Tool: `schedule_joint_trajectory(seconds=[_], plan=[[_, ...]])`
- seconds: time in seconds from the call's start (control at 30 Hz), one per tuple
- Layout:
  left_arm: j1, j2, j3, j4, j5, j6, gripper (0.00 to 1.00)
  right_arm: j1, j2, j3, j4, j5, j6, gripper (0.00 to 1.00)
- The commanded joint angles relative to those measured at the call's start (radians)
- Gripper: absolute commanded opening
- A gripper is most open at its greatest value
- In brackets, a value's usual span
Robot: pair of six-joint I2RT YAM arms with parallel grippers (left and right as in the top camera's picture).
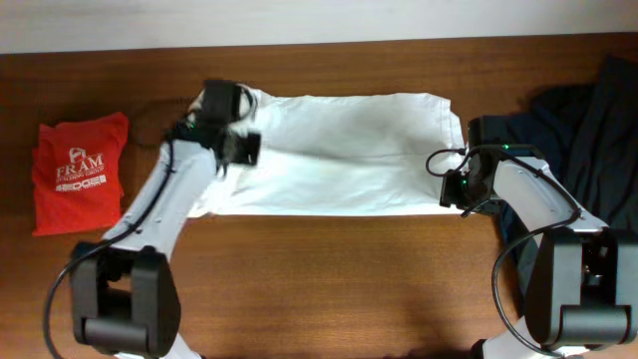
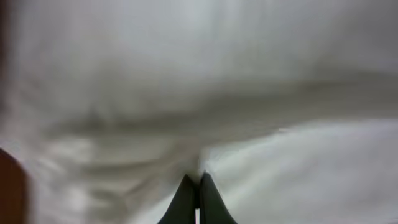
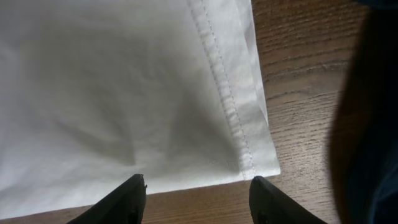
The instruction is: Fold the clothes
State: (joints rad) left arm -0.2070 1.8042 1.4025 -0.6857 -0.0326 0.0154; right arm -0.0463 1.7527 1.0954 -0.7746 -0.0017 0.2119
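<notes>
With a red shirt (image 1: pixel 82 172) already folded at the bench's (image 1: pixel 349 279) left end and dark clothes (image 1: pixel 588 110) heaped right, the white shirt (image 1: pixel 349 150) lay seemingly part-folded mid-bench, left gripper (image 2: pixel 198 193) clenched above its cloth, right gripper (image 3: pixel 199 183) released over its corner.

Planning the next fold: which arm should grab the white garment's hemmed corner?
Right: the right gripper is open over that corner of the white garment; the left gripper is shut above its other end.

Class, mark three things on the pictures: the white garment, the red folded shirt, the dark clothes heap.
white garment (image 1: pixel 349 155), overhead view, middle of the cloth.
red folded shirt (image 1: pixel 80 170), overhead view, its white print.
dark clothes heap (image 1: pixel 583 110), overhead view, centre of heap.
</notes>
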Motion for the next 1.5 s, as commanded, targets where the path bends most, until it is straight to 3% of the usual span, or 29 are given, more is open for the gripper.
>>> schedule_joint_trajectory(seconds=[0.0,0.07,0.17,0.23,0.33,0.47,0.53,0.67,0.7,0.73,0.77,0.8,0.87,0.9,0.97,1.2,1.3,1.47], plan=[[0.005,-0.015,0.07,-0.029,0.069,-0.003,0.73,-0.008,0.006,-0.008,0.004,0.005,0.006,0.57],[0.005,0.01,0.07,-0.148,0.07,-0.003,0.85,-0.008,0.006,-0.008,0.004,0.005,0.006,0.57],[0.031,0.045,0.07,-0.344,-0.003,-0.013,0.86,-0.008,0.006,-0.008,0.003,0.005,0.006,0.57],[0.098,0.047,0.07,-0.397,-0.047,-0.105,0.86,-0.008,0.006,-0.008,0.003,0.005,0.006,0.57],[0.271,0.047,0.07,-0.401,-0.034,-0.193,0.86,-0.008,0.006,-0.008,0.002,0.005,0.006,0.57],[0.418,0.047,0.013,-0.38,0.057,-0.204,0.8,-0.008,0.006,-0.008,-0.02,0.005,0.006,0.57],[0.439,0.047,-0.075,-0.292,0.113,-0.153,0.68,-0.008,0.006,-0.008,-0.031,0.005,0.006,0.57],[0.438,0.047,-0.226,-0.103,0.186,-0.096,0.67,-0.008,0.006,-0.008,-0.04,0.005,0.006,0.58],[0.438,0.047,-0.243,-0.079,0.185,-0.097,0.6,-0.008,0.006,-0.008,-0.042,0.005,0.006,0.58],[0.438,0.047,-0.262,-0.055,0.167,-0.097,0.44,-0.008,0.006,-0.008,-0.042,0.006,0.006,0.57],[0.438,0.047,-0.273,-0.047,0.127,-0.097,0.07,-0.008,0.006,-0.008,-0.042,0.006,0.006,0.58],[0.439,0.047,-0.276,-0.048,0.09,-0.097,0.01,-0.008,0.006,-0.008,-0.04,0.006,0.006,0.57],[0.439,0.047,-0.278,-0.113,-0.076,-0.098,0.01,-0.008,0.006,-0.008,-0.041,0.014,0.005,0.58],[0.443,0.047,-0.278,-0.151,-0.153,-0.155,0.0,-0.008,0.006,-0.008,-0.041,0.014,0.006,0.57],[0.462,0.047,-0.278,-0.172,-0.223,-0.21,0.0,-0.008,0.006,-0.008,-0.041,0.013,0.006,0.58],[0.463,0.047,-0.278,-0.183,-0.24,-0.214,0.01,-0.007,0.006,-0.008,0.016,-0.041,0.006,0.57],[0.463,0.047,-0.278,-0.179,-0.197,-0.214,0.02,-0.006,0.006,-0.009,0.016,-0.077,0.006,0.48],[0.463,0.047,-0.278,-0.179,-0.191,-0.214,0.03,-0.006,0.068,-0.034,0.037,-0.073,0.006,0.48]])
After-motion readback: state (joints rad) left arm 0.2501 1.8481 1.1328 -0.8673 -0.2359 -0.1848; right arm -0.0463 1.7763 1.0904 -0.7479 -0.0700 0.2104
